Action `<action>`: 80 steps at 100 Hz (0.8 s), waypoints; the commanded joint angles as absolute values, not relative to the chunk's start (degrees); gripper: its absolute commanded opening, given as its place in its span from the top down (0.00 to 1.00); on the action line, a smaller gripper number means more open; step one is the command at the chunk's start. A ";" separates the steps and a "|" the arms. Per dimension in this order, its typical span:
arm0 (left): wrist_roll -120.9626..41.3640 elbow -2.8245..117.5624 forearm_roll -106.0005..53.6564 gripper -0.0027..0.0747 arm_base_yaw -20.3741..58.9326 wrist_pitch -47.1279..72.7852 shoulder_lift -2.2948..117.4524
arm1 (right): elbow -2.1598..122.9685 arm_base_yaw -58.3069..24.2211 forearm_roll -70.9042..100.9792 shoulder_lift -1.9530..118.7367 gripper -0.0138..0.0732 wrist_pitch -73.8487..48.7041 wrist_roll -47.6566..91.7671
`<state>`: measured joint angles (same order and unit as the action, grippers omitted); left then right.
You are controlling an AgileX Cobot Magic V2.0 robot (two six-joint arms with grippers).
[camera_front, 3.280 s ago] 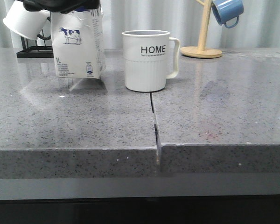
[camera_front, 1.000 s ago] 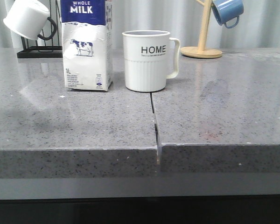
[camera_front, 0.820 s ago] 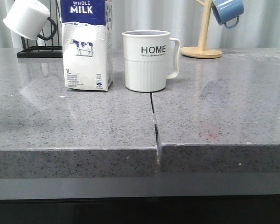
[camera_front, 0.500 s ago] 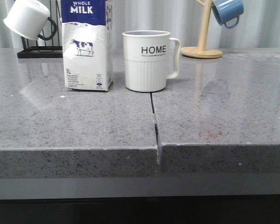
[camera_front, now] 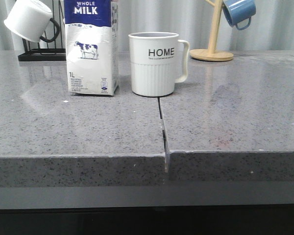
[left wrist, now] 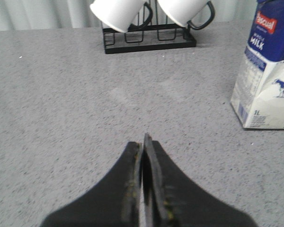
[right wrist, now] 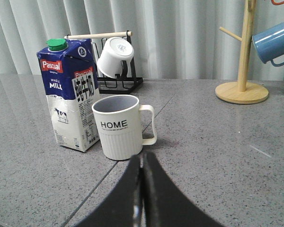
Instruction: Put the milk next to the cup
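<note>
Looking good: milk (camera_front: 92,49) stands upright on the worktop (camera_front: 225,117) just beside the cup (camera_front: 154,63). We'd grip this probably heavy, squashy carton mid-body; both hands (left wrist: 143,142) (right wrist: 142,158) closed, empty.

Ahead of the right pincer (right wrist: 142,163) the cup (right wrist: 119,126) and milk (right wrist: 72,94) block; tabletop (right wrist: 217,142) beside them lies open.
</note>
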<state>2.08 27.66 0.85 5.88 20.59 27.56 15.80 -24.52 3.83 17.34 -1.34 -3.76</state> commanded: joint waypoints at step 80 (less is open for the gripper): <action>2.63 6.51 1.99 0.99 3.81 4.82 3.40 | 17.21 -24.39 3.44 17.65 0.92 2.79 -3.40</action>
<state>2.08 7.90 3.00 3.99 12.10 4.24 15.80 -24.52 3.83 17.34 -1.34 -3.76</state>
